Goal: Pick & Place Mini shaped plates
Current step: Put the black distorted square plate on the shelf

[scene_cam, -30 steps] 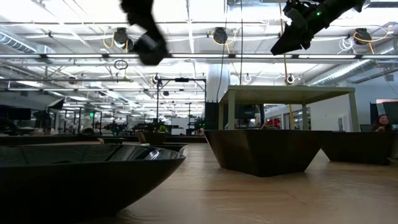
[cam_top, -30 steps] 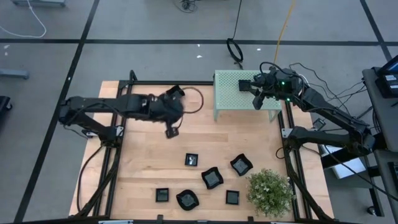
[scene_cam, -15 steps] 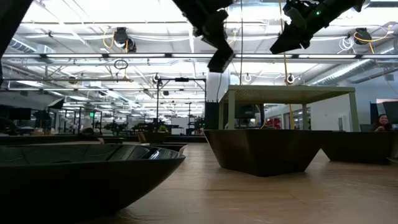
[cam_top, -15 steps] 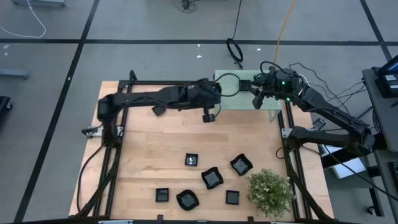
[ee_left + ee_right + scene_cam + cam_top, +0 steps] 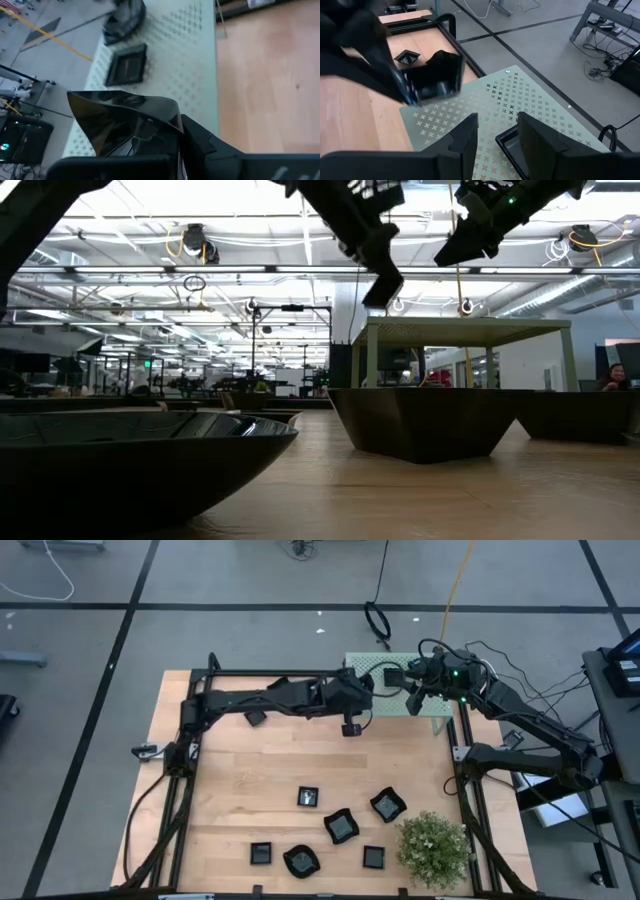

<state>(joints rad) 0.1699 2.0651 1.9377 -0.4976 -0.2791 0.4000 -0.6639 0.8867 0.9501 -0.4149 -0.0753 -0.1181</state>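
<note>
Reaching toward the pale green stand [image 5: 385,700] at upper centre of the high view, the left gripper [image 5: 351,726] clamps a wavy black plate [image 5: 127,122]; the right gripper [image 5: 412,690] hovers over the stand, jaws parted, above a square plate [image 5: 127,65]; six plates [image 5: 340,827] sit lower centre beside the plant [image 5: 433,848].

Right gripper [image 5: 496,131] jaws apart over perforated stand [image 5: 520,107], plate [image 5: 512,145] beneath.
</note>
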